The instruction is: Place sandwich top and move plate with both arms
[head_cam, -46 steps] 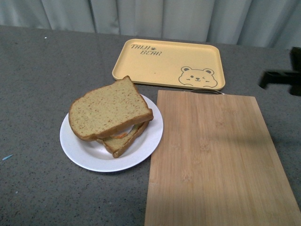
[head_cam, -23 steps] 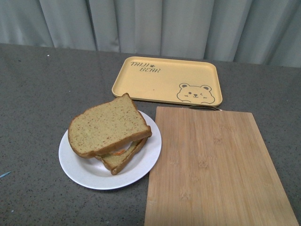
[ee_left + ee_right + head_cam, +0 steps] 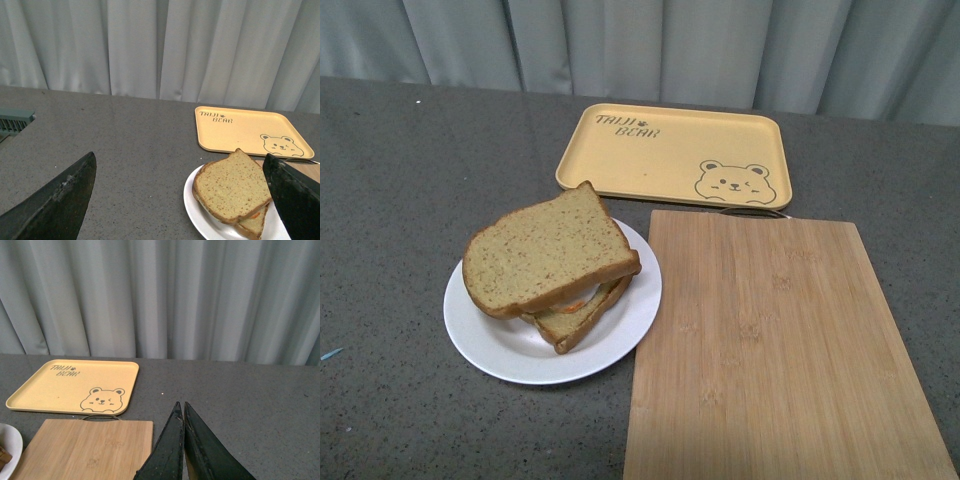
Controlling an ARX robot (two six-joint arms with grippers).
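The plain tan-brown speckled sandwich top (image 3: 548, 262) already lies askew over a lower bread slice (image 3: 582, 318) with something orange showing between the 2. Both sit on the small round white plate (image 3: 495, 345), whose rim is up against the edge of the rectangular bamboo cutting board (image 3: 770, 340) on the robot's left side. So step 1 looks done. The plate move seems not yet begun, and where it should go is unclear; the yellow bear-print tray (image 3: 650, 165) just beyond the board's far edge is a guess. The left gripper (image 3: 178, 159) is spread wide and empty, held high to the left of the plate and pointing level towards the curtain. The right gripper (image 3: 181, 406) has its fingers pressed together on nothing, above the board's other side.
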